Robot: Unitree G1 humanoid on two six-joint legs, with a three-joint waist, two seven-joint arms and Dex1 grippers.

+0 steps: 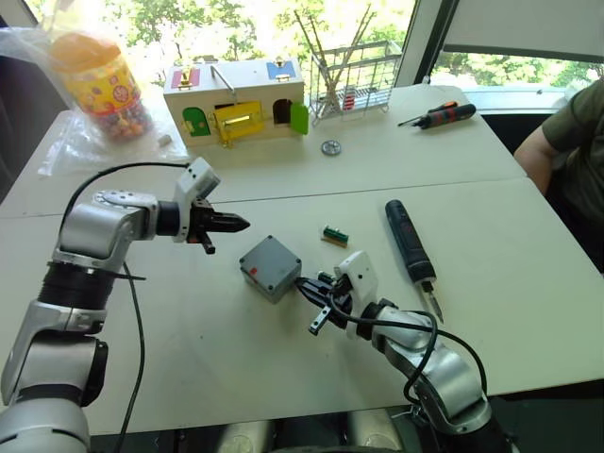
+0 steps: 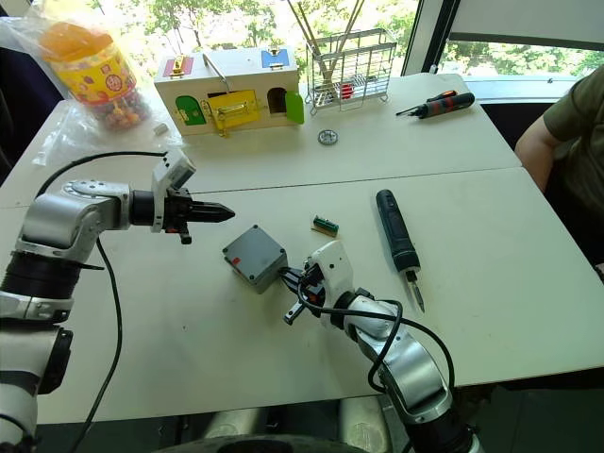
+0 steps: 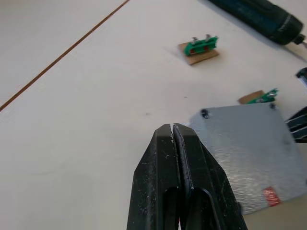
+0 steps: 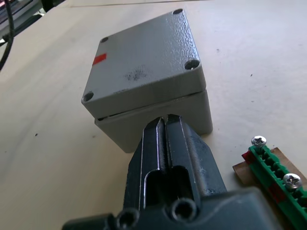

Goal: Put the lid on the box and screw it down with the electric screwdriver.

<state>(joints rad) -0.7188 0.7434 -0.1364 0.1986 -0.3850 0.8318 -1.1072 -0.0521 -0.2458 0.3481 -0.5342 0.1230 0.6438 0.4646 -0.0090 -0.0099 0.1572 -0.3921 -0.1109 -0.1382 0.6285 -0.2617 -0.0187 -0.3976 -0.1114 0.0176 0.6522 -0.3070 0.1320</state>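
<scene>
While lid [image 4: 144,57] caps box [image 4: 158,112], closed right claw [image 4: 165,125] beside.

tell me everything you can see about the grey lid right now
The lid is a flat square plate of speckled grey plastic with a recessed screw hole at each corner and a small red mark near one edge. It already sits on the box, slightly askew, with a thin seam showing between them. The right gripper, shut, points at the box wall just below it. Nothing lies on top.
</scene>
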